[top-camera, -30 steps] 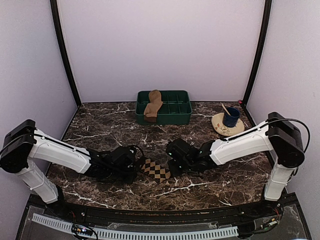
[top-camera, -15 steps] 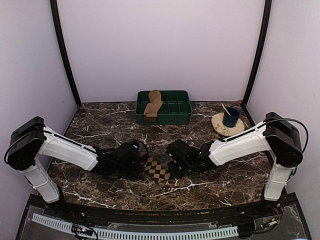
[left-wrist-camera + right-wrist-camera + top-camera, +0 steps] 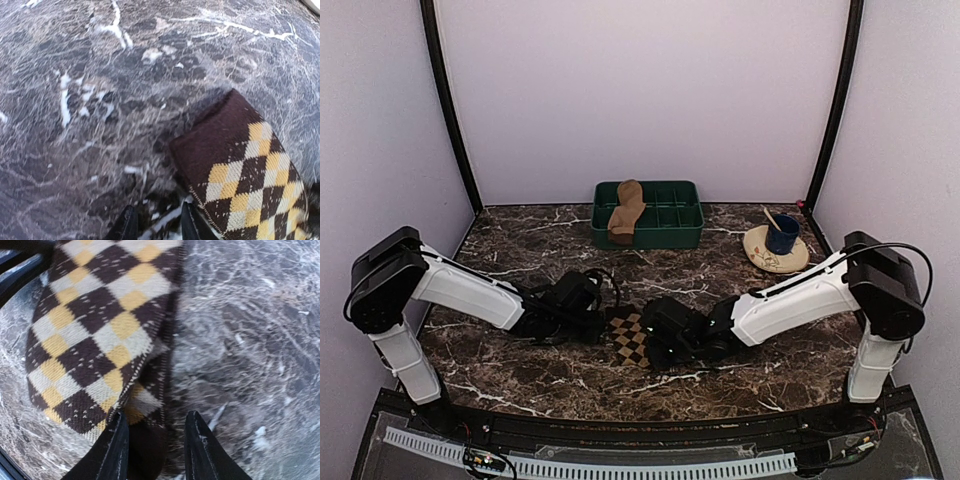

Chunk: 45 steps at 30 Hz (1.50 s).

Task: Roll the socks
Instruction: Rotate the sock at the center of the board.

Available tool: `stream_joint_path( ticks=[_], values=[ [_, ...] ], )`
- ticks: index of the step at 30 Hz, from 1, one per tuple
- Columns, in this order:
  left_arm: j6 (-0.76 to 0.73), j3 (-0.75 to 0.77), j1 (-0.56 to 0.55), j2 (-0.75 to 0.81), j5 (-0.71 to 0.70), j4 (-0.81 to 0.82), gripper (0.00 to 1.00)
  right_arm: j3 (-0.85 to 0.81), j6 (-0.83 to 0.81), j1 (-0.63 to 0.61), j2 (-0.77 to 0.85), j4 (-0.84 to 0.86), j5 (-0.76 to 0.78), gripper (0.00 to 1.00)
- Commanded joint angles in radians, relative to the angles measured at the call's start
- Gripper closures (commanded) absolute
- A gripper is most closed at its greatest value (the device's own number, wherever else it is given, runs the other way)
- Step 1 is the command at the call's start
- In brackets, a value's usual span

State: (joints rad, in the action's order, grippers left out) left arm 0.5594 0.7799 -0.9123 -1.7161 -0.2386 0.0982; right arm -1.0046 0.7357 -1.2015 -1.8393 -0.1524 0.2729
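At the rear of the marble bench (image 3: 520, 260), a green compartment tray (image 3: 670, 238) carries the tan sock (image 3: 626, 210) across its left side. Front centre, the argyle sock (image 3: 630, 338) lies on the bench. Right fingers (image 3: 117, 450) straddle its dark brown edge; left fingers (image 3: 127, 226) stand apart over bare bench, just beside it.

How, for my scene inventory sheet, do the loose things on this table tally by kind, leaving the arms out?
Socks: 2, the argyle sock and the tan sock
Trays: 1, the green tray
Cups: 1, the blue cup
Plates: 1, the tan plate
Sticks: 1, the thin stick in the cup
Total: 6
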Motion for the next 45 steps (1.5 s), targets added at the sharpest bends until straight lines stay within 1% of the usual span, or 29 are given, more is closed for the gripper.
stream_joint_path(
  ticks=[1, 6, 10, 13, 18, 21, 24, 27, 31, 33, 35, 36, 38, 41, 44, 45],
  values=[
    [-0.029, 0.002, 0.010, -0.058, 0.051, -0.068, 0.66, -0.022, 0.043, -0.032, -0.025, 0.000, 0.000, 0.65],
    [-0.032, -0.006, 0.018, -0.048, 0.046, -0.072, 0.62, -0.028, 0.047, -0.035, -0.002, -0.041, 0.066, 0.65],
    [-0.044, -0.037, 0.018, 0.011, 0.039, -0.057, 0.57, -0.028, 0.044, -0.035, 0.017, -0.083, 0.132, 0.64],
    [-0.058, -0.064, 0.018, 0.061, 0.041, -0.028, 0.55, -0.019, 0.048, -0.035, 0.035, -0.097, 0.178, 0.61],
    [-0.063, -0.066, 0.018, 0.101, 0.028, -0.061, 0.54, -0.008, 0.026, -0.029, 0.080, -0.097, 0.222, 0.55],
    [-0.055, -0.088, 0.018, 0.140, 0.023, -0.069, 0.55, -0.006, -0.005, -0.024, 0.107, -0.091, 0.233, 0.51],
    [-0.061, -0.112, 0.013, 0.197, 0.035, -0.070, 0.54, 0.007, -0.071, -0.024, 0.136, -0.071, 0.215, 0.46],
    [-0.099, -0.155, -0.022, 0.279, 0.041, -0.036, 0.53, 0.043, -0.171, -0.037, 0.178, -0.047, 0.183, 0.43],
    [-0.151, -0.212, -0.080, 0.385, 0.041, 0.028, 0.52, 0.075, -0.303, -0.078, 0.224, -0.058, 0.194, 0.43],
    [-0.165, -0.239, -0.090, 0.420, 0.066, 0.076, 0.52, 0.079, -0.340, -0.089, 0.236, -0.071, 0.187, 0.45],
    [-0.177, -0.255, -0.091, 0.435, 0.101, 0.129, 0.52, 0.087, -0.364, -0.098, 0.239, -0.059, 0.166, 0.48],
    [-0.184, -0.256, -0.091, 0.431, 0.122, 0.150, 0.52, 0.091, -0.367, -0.099, 0.238, -0.044, 0.154, 0.52],
    [-0.196, -0.241, -0.091, 0.399, 0.156, 0.165, 0.52, 0.101, -0.366, -0.099, 0.238, -0.009, 0.127, 0.62],
    [-0.212, -0.191, -0.092, 0.313, 0.189, 0.165, 0.52, 0.106, -0.361, -0.099, 0.228, 0.053, 0.083, 0.76],
    [-0.212, -0.169, -0.092, 0.257, 0.204, 0.187, 0.53, 0.098, -0.356, -0.098, 0.192, 0.111, 0.036, 0.85],
    [-0.209, -0.168, -0.092, 0.246, 0.205, 0.199, 0.53, 0.095, -0.353, -0.098, 0.183, 0.128, 0.026, 0.86]
  ],
)
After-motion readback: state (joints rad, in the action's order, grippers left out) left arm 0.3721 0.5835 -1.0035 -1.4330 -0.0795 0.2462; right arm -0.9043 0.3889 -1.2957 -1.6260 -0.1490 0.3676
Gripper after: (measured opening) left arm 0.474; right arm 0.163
